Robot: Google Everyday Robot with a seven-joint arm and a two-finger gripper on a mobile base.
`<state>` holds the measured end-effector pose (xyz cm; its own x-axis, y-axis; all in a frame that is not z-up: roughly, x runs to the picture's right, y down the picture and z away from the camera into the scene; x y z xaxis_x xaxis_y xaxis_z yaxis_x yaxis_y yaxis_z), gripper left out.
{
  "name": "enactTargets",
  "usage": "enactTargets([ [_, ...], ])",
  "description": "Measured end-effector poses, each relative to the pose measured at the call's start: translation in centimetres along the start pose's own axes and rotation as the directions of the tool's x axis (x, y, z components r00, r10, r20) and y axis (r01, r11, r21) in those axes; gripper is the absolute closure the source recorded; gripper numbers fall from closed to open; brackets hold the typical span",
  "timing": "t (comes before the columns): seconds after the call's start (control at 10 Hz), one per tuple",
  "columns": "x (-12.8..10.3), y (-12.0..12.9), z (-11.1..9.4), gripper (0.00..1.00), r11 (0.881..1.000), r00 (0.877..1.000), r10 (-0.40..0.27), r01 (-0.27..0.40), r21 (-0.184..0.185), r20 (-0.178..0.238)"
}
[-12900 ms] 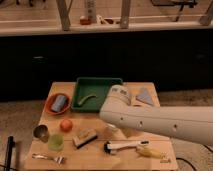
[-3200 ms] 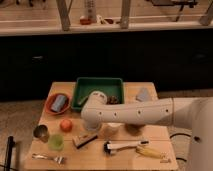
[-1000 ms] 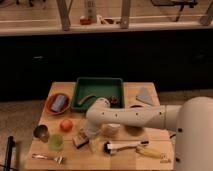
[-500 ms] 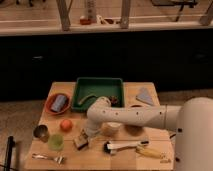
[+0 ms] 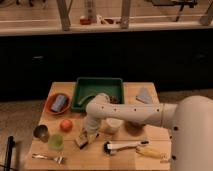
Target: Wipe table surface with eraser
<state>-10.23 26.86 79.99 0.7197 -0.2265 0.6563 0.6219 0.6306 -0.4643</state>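
Observation:
The table surface [image 5: 70, 160] is a small light tan wooden top. The eraser [image 5: 81, 142] is a small pale tan block with a dark face, lying at the front left of the table, just right of the green cup. My gripper [image 5: 89, 133] hangs from the white arm [image 5: 135, 113], which reaches in from the right. It points down and sits right at the eraser's upper right end, touching or nearly touching it. The wrist hides part of the eraser.
A green tray [image 5: 80, 89] sits at the back, an orange bowl [image 5: 50, 106] to its left and a grey wedge [image 5: 144, 95] at the back right. An orange fruit [image 5: 66, 125], metal cup [image 5: 41, 132], green cup [image 5: 56, 142], fork [image 5: 47, 158], black-and-white brush [image 5: 125, 146] and banana [image 5: 152, 153] lie around the eraser.
Over the earlier frames the arm swung left and its wrist came down onto the eraser. In the last half second it has barely moved. The eraser stays about where it was.

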Motion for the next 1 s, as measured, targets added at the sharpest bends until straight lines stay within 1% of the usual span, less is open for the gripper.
enactTargets([
  [0.2, 0.2, -0.3, -0.1, 1.00, 1.000, 1.000, -0.020, 0.020, -0.002, -0.009],
  [0.4, 1.0, -0.4, -0.4, 1.00, 1.000, 1.000, -0.025, 0.025, 0.008, -0.016],
  [0.6, 1.4, -0.9, -0.5, 1.00, 0.999, 0.999, -0.043, 0.044, 0.024, -0.020],
  [0.8, 1.6, -1.6, -0.6, 1.00, 0.997, 0.997, -0.074, 0.074, 0.037, -0.023],
  [1.0, 1.2, -2.6, -0.8, 1.00, 0.989, 0.991, -0.135, 0.135, 0.064, -0.009],
])
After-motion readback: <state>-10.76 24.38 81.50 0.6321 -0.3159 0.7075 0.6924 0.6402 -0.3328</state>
